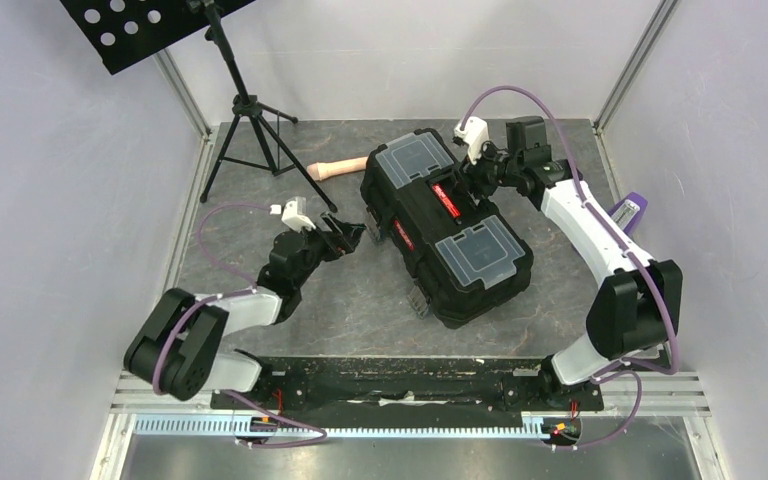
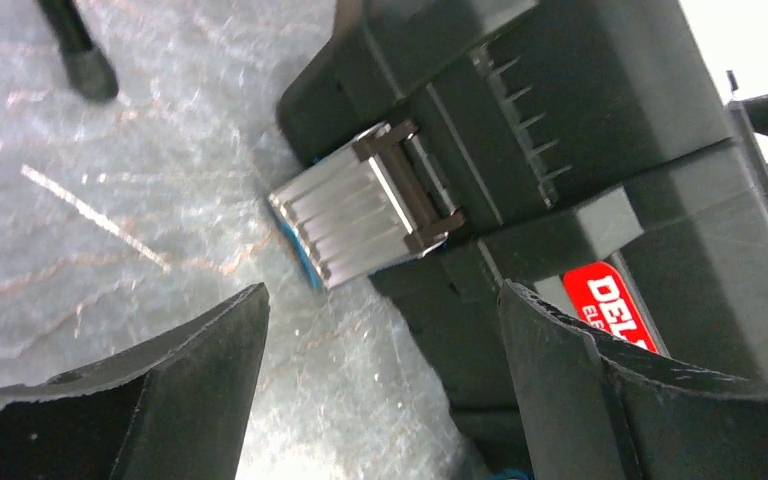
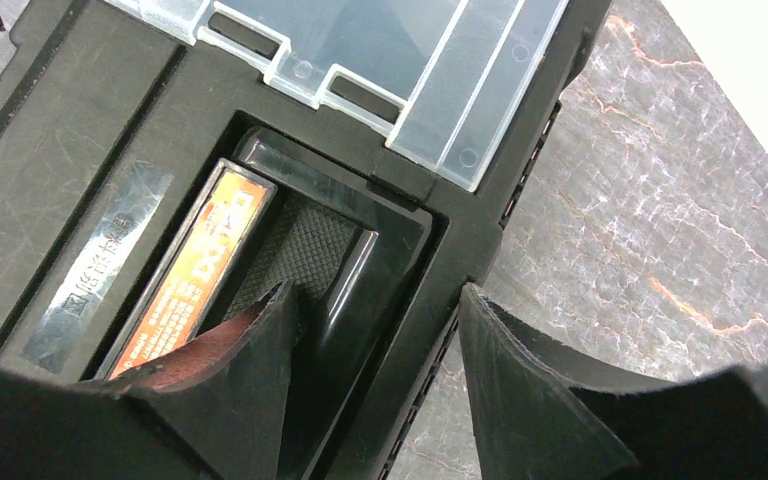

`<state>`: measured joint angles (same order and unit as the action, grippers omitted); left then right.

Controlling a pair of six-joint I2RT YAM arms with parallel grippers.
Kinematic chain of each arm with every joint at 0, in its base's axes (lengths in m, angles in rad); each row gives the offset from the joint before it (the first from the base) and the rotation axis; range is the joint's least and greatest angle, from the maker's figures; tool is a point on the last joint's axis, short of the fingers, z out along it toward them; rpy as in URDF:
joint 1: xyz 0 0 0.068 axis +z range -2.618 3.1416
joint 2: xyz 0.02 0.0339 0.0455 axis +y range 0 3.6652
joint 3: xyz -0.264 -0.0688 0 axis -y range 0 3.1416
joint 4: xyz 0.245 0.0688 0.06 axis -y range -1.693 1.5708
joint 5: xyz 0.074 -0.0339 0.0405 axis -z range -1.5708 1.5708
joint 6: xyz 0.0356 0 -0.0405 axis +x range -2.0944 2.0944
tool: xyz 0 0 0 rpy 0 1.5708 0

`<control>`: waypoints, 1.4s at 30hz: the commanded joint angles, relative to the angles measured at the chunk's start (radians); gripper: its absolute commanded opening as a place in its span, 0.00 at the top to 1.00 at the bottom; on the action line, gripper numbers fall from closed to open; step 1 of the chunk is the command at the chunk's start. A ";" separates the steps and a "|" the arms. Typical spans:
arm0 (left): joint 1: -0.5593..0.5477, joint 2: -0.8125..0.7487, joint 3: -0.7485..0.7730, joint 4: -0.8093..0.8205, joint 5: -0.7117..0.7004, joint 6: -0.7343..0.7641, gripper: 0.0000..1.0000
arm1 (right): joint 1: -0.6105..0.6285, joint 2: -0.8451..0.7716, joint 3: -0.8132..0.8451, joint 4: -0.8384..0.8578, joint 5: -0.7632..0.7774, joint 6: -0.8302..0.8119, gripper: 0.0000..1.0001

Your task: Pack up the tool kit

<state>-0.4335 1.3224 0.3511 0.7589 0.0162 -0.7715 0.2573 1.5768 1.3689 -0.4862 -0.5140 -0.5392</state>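
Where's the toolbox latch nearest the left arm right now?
Left wrist view, centre: the latch sits on the toolbox side wall, just ahead of the open left gripper.

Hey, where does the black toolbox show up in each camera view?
Top external: the toolbox lies diagonally, mid-table.
Left wrist: its side, with a latch, fills the upper right.
Right wrist: its top, with a clear lid, fills the left and centre.
Shared landmark: the grey marbled tabletop beside it.

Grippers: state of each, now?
Left gripper: open, empty, by the latch.
Right gripper: fingers apart at the handle; grip cannot be told.
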 commanded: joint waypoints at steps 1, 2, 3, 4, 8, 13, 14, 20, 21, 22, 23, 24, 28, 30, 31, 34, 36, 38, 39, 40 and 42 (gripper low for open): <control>0.007 0.097 -0.010 0.344 0.037 0.206 0.11 | 0.059 0.029 -0.103 -0.113 -0.042 -0.066 0.89; 0.008 0.127 -0.012 0.382 0.064 0.240 0.12 | 0.063 0.021 -0.118 -0.099 -0.041 -0.056 0.89; 0.015 0.149 -0.007 0.410 0.110 0.279 0.14 | 0.065 0.011 -0.129 -0.083 -0.037 -0.051 0.89; 0.021 0.173 0.003 0.417 0.158 0.308 0.15 | 0.070 0.003 -0.141 -0.073 -0.035 -0.046 0.89; 0.026 0.241 0.041 0.398 0.218 0.358 0.15 | 0.074 -0.025 -0.155 -0.045 -0.011 -0.029 0.89; 0.024 0.272 0.043 0.427 0.243 0.315 0.15 | 0.074 -0.032 -0.127 -0.020 0.080 -0.002 0.83; 0.026 0.261 0.035 0.433 0.238 0.303 0.15 | 0.074 -0.032 -0.107 -0.021 0.106 0.008 0.77; 0.025 0.080 0.032 0.227 0.173 0.203 0.15 | 0.084 -0.077 0.048 -0.054 0.228 0.073 0.40; 0.025 0.047 0.043 0.152 0.171 0.192 0.15 | 0.090 -0.093 0.075 -0.061 0.258 0.086 0.31; 0.025 0.007 0.058 0.072 0.172 0.183 0.15 | 0.097 -0.110 0.097 -0.066 0.287 0.100 0.25; 0.025 -0.032 0.072 0.006 0.170 0.175 0.15 | 0.105 -0.130 0.117 -0.068 0.320 0.113 0.19; 0.024 -0.058 0.081 -0.064 0.167 0.165 0.15 | 0.116 -0.153 0.133 -0.068 0.351 0.130 0.14; 0.025 -0.172 0.096 -0.230 0.190 0.110 0.14 | 0.186 -0.264 0.135 -0.063 0.469 0.184 0.03; 0.023 -0.227 0.101 -0.292 0.205 0.068 0.14 | 0.238 -0.326 0.098 -0.067 0.480 0.214 0.02; 0.022 -0.250 0.104 -0.329 0.213 0.055 0.14 | 0.266 -0.356 0.067 -0.070 0.482 0.238 0.02; 0.008 -0.321 0.109 -0.422 0.253 0.039 0.12 | 0.329 -0.450 -0.035 -0.096 0.478 0.310 0.02; -0.010 -0.366 0.102 -0.466 0.259 0.021 0.11 | 0.370 -0.500 -0.101 -0.135 0.480 0.329 0.02; -0.032 -0.400 0.083 -0.477 0.273 -0.004 0.11 | 0.403 -0.547 -0.169 -0.179 0.508 0.358 0.02; -0.051 -0.411 0.071 -0.476 0.275 -0.020 0.11 | 0.410 -0.568 -0.200 -0.191 0.508 0.369 0.02; -0.073 -0.418 0.059 -0.473 0.276 -0.026 0.11 | 0.419 -0.588 -0.236 -0.194 0.508 0.377 0.02; -0.129 -0.410 0.041 -0.448 0.278 0.011 0.11 | 0.431 -0.614 -0.293 -0.193 0.505 0.376 0.02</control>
<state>-0.4828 0.9276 0.4210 0.3241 0.2523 -0.7341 0.6662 0.9863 1.1782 -0.6159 -0.0422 -0.2207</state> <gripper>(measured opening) 0.888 0.979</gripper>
